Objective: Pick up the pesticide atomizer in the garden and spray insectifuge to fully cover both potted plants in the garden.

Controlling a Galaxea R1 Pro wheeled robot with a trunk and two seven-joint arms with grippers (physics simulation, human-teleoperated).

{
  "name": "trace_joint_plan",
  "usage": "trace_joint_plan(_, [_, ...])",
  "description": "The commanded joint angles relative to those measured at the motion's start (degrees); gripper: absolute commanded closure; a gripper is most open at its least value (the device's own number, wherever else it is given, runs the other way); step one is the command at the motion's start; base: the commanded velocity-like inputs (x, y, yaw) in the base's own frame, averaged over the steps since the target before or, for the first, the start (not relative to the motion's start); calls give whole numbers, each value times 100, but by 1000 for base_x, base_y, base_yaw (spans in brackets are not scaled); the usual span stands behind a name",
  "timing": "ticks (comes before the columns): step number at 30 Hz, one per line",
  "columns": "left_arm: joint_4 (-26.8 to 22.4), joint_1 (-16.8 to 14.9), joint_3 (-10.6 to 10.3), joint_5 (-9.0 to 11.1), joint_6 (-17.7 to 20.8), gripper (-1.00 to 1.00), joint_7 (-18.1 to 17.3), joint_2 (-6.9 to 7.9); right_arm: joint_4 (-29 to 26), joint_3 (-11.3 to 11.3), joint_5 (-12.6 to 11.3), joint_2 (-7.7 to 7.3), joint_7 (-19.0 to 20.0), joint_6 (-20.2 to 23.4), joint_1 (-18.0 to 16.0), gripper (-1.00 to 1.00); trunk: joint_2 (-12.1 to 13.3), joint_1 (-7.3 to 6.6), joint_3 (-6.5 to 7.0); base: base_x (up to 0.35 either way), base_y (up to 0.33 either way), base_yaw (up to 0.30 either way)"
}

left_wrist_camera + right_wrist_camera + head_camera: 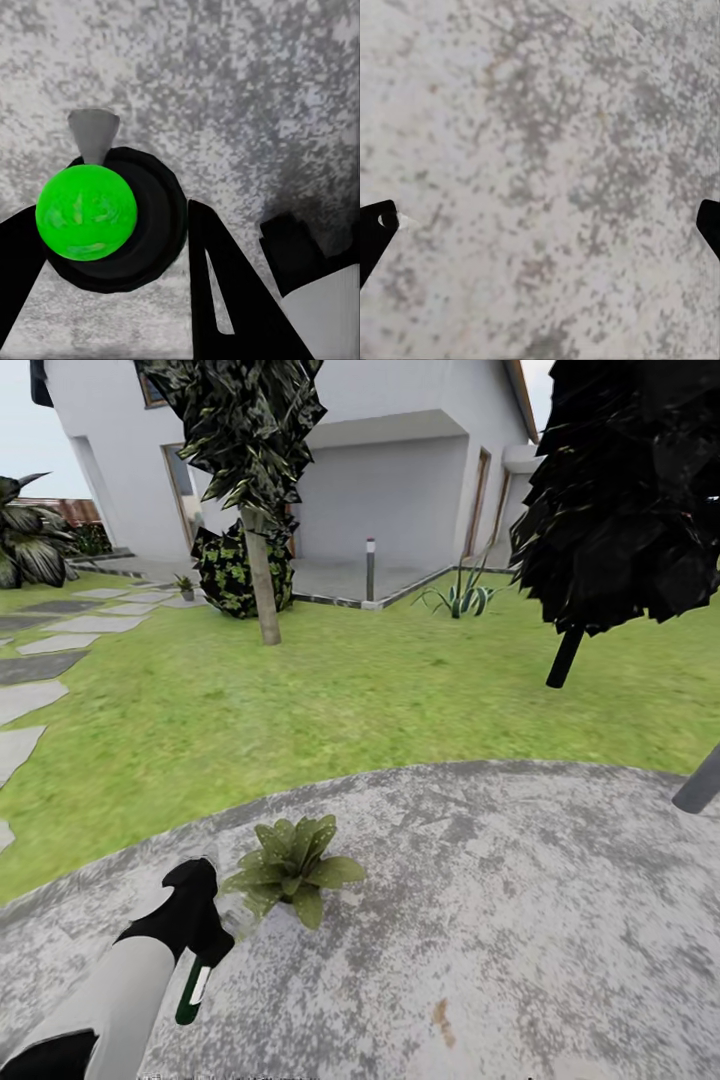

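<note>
Spraying time: your left pincer point(200, 960) is clamped on the atomizer point(193, 990); right's apart; aim at the plant point(292, 865).

We see our left arm point(120, 985) as a smooth pale-grey tube capped by a black wrist housing; our left gripper point(112, 225) and right gripper point(540, 225) show flat, matte-black, wedge-shaped fingers.

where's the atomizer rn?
Head view, lower left: the pesticide atomizer is in the left gripper, over the round patio, beside the near potted plant.
</note>
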Motion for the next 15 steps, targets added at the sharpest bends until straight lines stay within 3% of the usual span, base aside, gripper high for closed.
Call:
trace_joint_plan(1, [-8, 26, 24, -24, 29, 100, -17, -45, 7, -47, 60, 2, -9, -20, -4, -100, -2, -1, -5, 0, 0, 277])
trace_joint_plan(2, [-7, 40, 25, 21, 29, 100, 44, -69, 5, -47, 60, 2, -9, -20, -4, -100, -2, -1, -5, 0, 0, 278])
trace_joint_plan(4, [-1, 60, 29, 360, 29, 100, 441, -143, 2, -47, 60, 2, -9, -20, -4, -100, -2, -1, -5, 0, 0, 229])
trace_joint_plan(6, [37, 111, 31, 853, 29, 100, 960, -175, 6, -47, 67, 0, 1, -20, -4, -100, -2, -1, -5, 0, 0, 76])
trace_joint_plan(7, [296, 232, 25, 1546, 8, 100, 1893, -187, 9, -47, 75, -15, 7, -20, -4, -100, -2, -1, -5, 0, 0, 12])
trace_joint_plan(10, [725, 267, 24, 2189, -33, 100, 2643, -182, 10, -43, 77, -17, 8, -20, -4, -100, -2, -1, -5, 0, 0, 5])
trace_joint_plan(12, [860, 273, 16, 2529, -48, 100, 2813, -183, 7, -39, 70, -2, 15, -20, -4, -100, -2, -1, -5, 0, 0, 1])
trace_joint_plan(15, [881, 274, 11, 2586, -38, 100, 2822, -210, 1, -46, 69, -7, 3, -21, -4, -100, -2, -1, -5, 15, -7, 0])
